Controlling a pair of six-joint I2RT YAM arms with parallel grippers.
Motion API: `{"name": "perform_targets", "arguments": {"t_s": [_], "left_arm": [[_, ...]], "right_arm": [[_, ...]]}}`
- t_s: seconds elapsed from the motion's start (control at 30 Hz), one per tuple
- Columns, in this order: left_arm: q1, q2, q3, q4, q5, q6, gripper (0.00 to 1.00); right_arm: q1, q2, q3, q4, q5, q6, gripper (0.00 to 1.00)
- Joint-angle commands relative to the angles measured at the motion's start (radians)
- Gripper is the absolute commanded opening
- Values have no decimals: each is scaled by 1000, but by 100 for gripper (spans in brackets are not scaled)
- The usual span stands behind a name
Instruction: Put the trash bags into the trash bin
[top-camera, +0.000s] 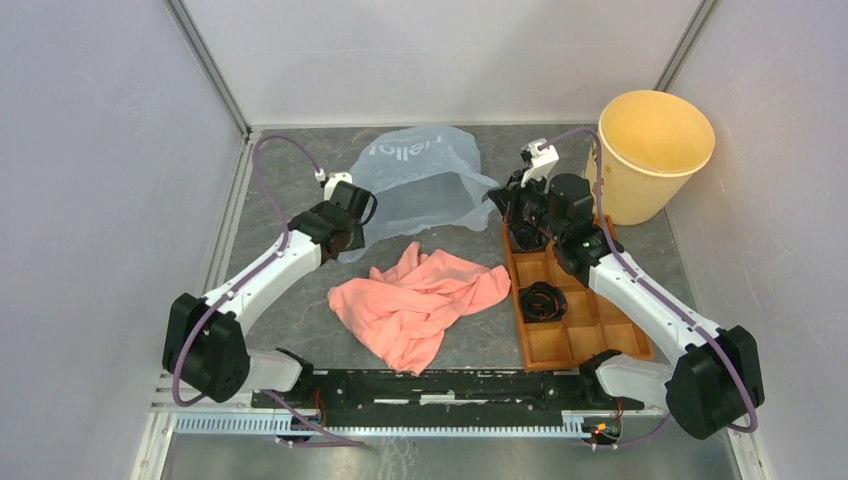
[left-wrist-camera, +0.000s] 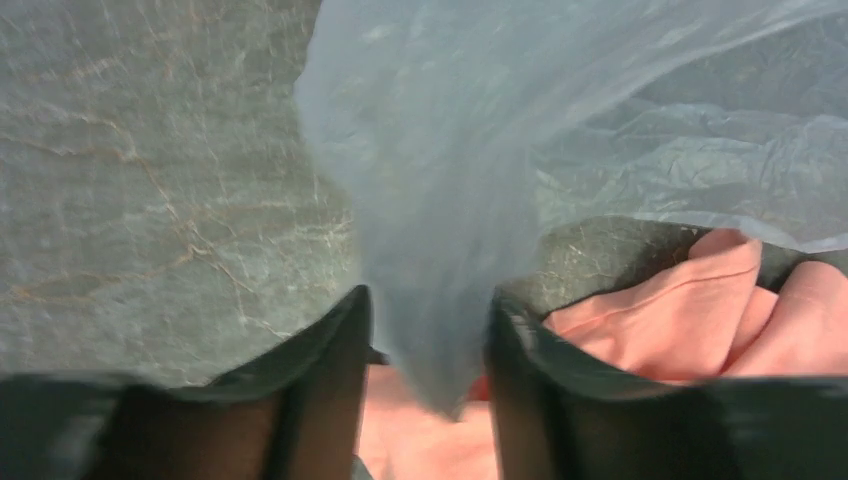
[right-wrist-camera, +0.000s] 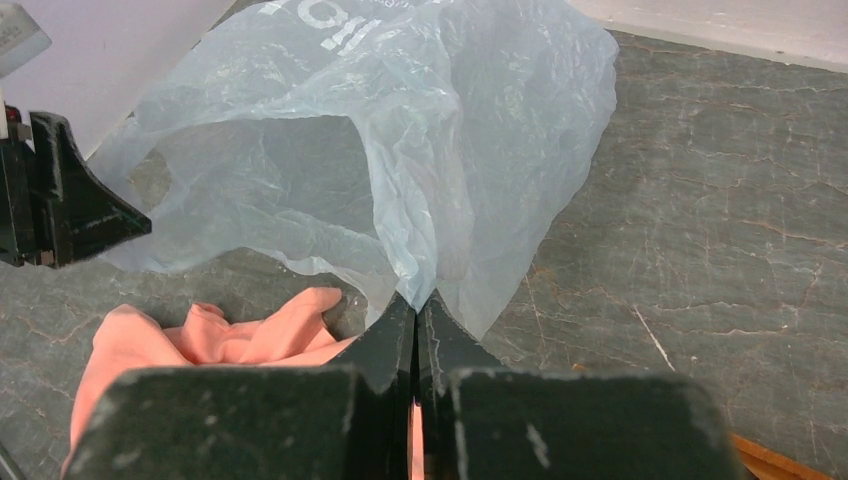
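Observation:
A translucent pale blue trash bag (top-camera: 420, 180) lies spread at the back middle of the table. My right gripper (top-camera: 503, 203) is shut on the bag's right edge; in the right wrist view (right-wrist-camera: 416, 300) the jaws pinch the film together. My left gripper (top-camera: 352, 222) is at the bag's left corner. In the left wrist view (left-wrist-camera: 428, 300) its jaws stand apart with a hanging fold of the bag (left-wrist-camera: 440, 200) between them. The round yellow-tan trash bin (top-camera: 655, 150) stands upright at the back right, just beyond my right arm.
A crumpled pink cloth (top-camera: 420, 300) lies in front of the bag, between the arms. A brown compartmented wooden tray (top-camera: 575, 330) lies under my right arm with black objects (top-camera: 543, 300) in two compartments. Grey walls close in the left, right and back sides.

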Motion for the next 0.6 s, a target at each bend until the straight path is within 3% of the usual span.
{"name": "perform_targets", "arguments": {"t_s": [0.0,0.1,0.23,0.33,0.57], "left_arm": [[-1,18,85,50,-16,64,34],[-1,-21,122,22,-18,131,3],[-1,-157,139,24,-14,225,2],[-2,-255,110,75,-42,249,2],[3,-356,8,182,-52,256,2]], "right_arm": [[-6,-12,-7,8,-13,-21,0],[-4,8,22,-67,1,-75,0],[-4,61,96,-188,-6,-127,1],[1,96,136,-240,-40,-137,7],[21,147,226,-384,3,-158,39]]}}
